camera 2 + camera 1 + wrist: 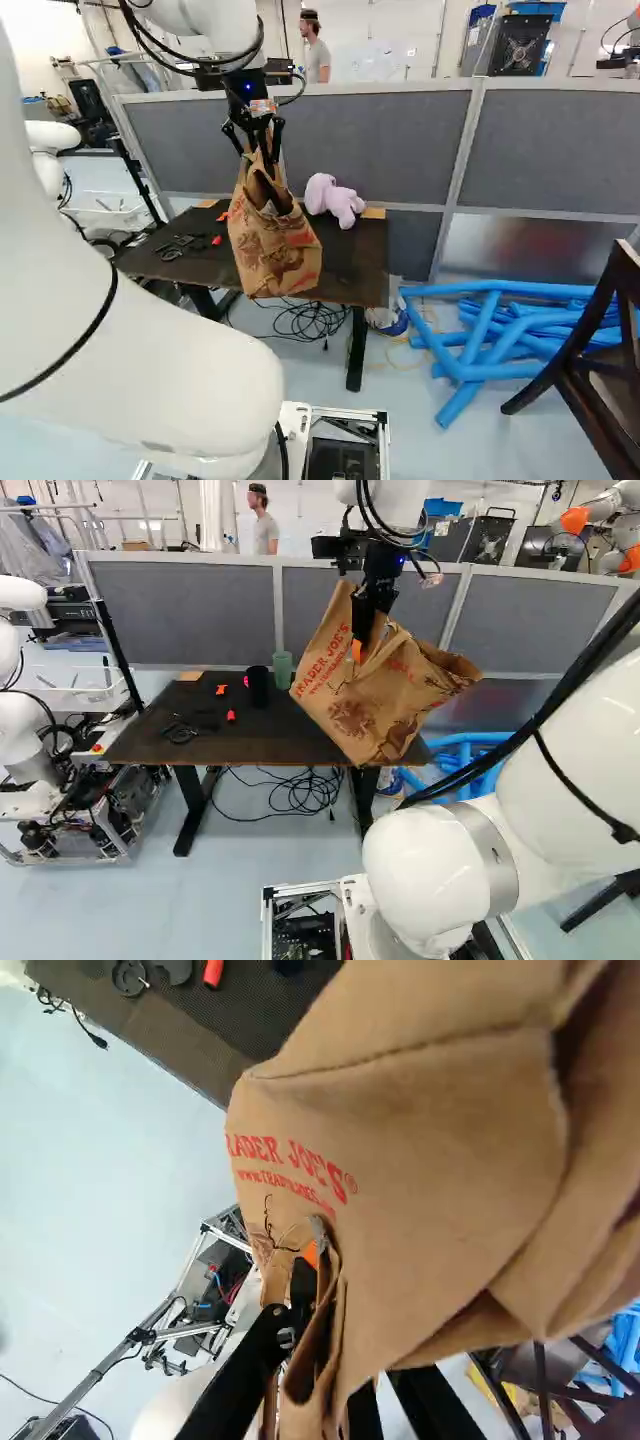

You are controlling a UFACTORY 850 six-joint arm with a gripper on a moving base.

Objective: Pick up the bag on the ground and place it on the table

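Note:
My gripper (364, 640) is raised at the table's near side, shut on the top edge of a brown paper bag (350, 705). The bag hangs tilted and crumpled from it, overlapping the near edge of the dark table (225, 746) in both base views; whether it touches the tabletop I cannot tell. In the right base view the bag (275, 250) hangs below the gripper (262, 148). In the wrist view the bag (420, 1150) spreads ahead of the gripper (325, 1260), paper pinched between its fingers; the far finger is partly hidden by the paper.
On the table are a black cup (258, 686), a green cup (283, 668), a pink plush toy (334, 200), and small red and black items. Grey partitions (380, 150) stand behind. Blue tubes (490, 335) and a dark chair (600, 350) are right. Another robot (25, 725) stands left.

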